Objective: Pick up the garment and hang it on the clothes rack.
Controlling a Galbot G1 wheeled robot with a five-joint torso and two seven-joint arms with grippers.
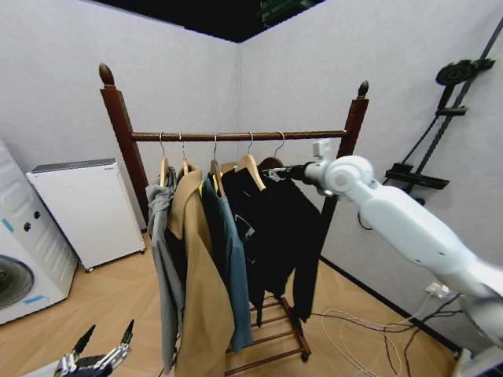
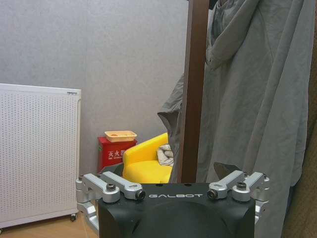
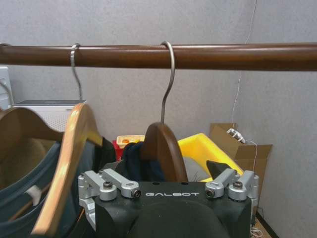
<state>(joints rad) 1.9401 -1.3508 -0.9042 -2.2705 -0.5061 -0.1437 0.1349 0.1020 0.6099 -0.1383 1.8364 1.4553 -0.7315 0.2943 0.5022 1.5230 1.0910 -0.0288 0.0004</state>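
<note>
The right gripper [image 1: 289, 172] is letting go of the garment's [image 1: 283, 228] dark hanger [image 3: 161, 148]. The right wrist view is showing its hook over the clothes rack [image 1: 236, 136] rail. The left gripper [image 1: 102, 345] is idling low, fingers spread.

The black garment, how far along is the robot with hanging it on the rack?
Mostly done: the garment hangs from the clothes rack, its hanger hook over the rail. In hand: the right gripper is letting go of the dark hanger. Left to do: pulling the arm back. The left gripper waits low, open.
</note>
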